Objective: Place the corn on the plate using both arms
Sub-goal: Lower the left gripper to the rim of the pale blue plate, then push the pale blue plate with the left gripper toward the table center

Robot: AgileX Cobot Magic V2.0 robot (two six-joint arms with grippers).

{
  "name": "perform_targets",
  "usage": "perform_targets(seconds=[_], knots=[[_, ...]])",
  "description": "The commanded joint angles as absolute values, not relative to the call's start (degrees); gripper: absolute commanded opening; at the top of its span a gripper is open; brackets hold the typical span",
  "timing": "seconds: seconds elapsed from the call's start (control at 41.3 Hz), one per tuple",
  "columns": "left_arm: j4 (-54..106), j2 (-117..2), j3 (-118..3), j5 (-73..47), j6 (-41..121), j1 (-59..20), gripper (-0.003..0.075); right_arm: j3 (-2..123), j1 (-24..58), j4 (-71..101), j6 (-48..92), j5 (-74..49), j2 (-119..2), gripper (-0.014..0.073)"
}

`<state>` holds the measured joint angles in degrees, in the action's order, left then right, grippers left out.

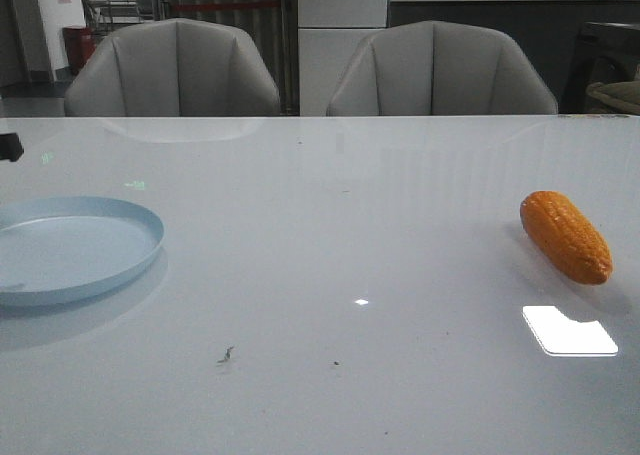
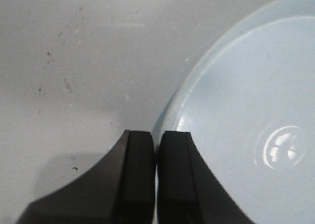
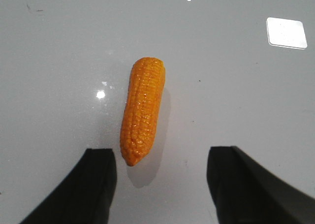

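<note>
The orange corn (image 1: 566, 236) lies on its side on the white table at the right. In the right wrist view the corn (image 3: 142, 110) points its tapered end at my right gripper (image 3: 160, 155), which is open and empty, the corn's tip level with the fingertips (image 3: 101, 157) and nearer one of them. The pale blue plate (image 1: 70, 247) sits at the table's left, cut off by the picture's edge. In the left wrist view my left gripper (image 2: 156, 134) is shut to a thin slit, and the rim of the plate (image 2: 246, 111) runs into that slit. Only a small black part of my left gripper shows in the front view, at the left edge.
Two grey chairs (image 1: 172, 68) stand behind the table's far edge. A bright light patch (image 1: 569, 330) reflects on the table in front of the corn. Small dark specks (image 1: 226, 355) lie on the table near the front.
</note>
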<state>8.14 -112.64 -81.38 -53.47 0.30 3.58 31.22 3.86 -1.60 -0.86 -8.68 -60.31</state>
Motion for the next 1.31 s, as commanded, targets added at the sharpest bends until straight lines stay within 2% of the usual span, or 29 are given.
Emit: perform_targets(seconds=[0.0, 0.242, 0.436, 0.824, 1.187, 1.284], knots=[[11.91, -109.75, -87.66, -55.14, 0.0, 3.71, 0.0096, 33.19, 3.83, -2.27, -0.75, -4.78, -59.76, 0.0512], [16.75, -109.75, -99.8, -61.04, 3.53, 0.25, 0.0096, 33.19, 3.83, -2.27, -0.75, -4.78, -59.76, 0.0512], [19.46, -109.75, -104.86, -61.0, 7.79, -6.72, 0.0096, 33.19, 3.83, -2.27, -0.75, -4.78, -59.76, 0.0512], [19.61, -116.91, -104.94, -58.57, 7.59, -19.94, 0.0096, 33.19, 3.83, -2.27, -0.75, -4.83, -59.76, 0.0512], [20.51, -122.06, -104.94, -57.4, 7.56, -22.87, 0.0105, 33.19, 3.83, -2.27, -0.75, -5.7, -59.76, 0.0512], [20.32, -122.73, -104.94, -58.88, 7.56, -22.87, 0.0166, 33.19, 3.83, -2.27, -0.75, -5.65, -59.76, 0.0512]])
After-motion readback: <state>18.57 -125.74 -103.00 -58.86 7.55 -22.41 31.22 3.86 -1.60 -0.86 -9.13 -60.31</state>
